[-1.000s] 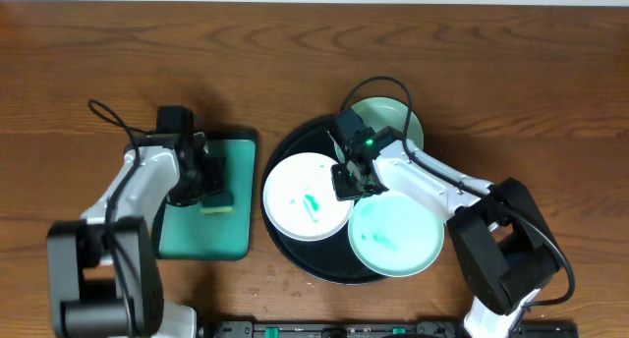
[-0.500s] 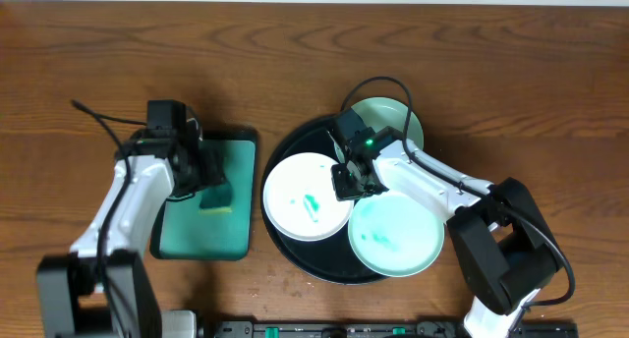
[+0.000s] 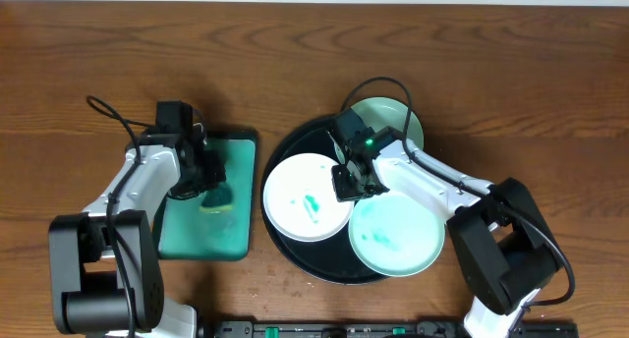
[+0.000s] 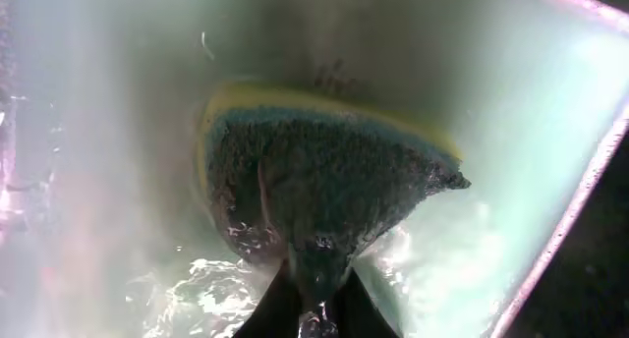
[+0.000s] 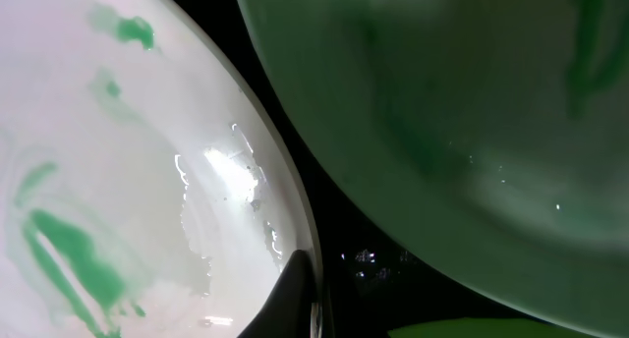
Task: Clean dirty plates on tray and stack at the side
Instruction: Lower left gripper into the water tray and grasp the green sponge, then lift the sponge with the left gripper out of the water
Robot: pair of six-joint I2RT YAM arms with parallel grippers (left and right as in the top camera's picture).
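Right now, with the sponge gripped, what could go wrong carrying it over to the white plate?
The left gripper pinches the wet yellow-backed sponge by one edge only; it may slip or drip over the wooden table. The right gripper seems clamped on the rim of the white round plate, right beside the nearer pale mint-green plate; hard wiping could shove the plates together.

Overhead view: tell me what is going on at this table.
The left tool is shut on the sponge, pinching it down in the teal tray. The right tool is shut at the rim of the white plate, apparently gripping it. That plate, the nearer mint plate and the farther mint plate all sit on the black tray. The first two show green smears. None is stacked at the side yet.
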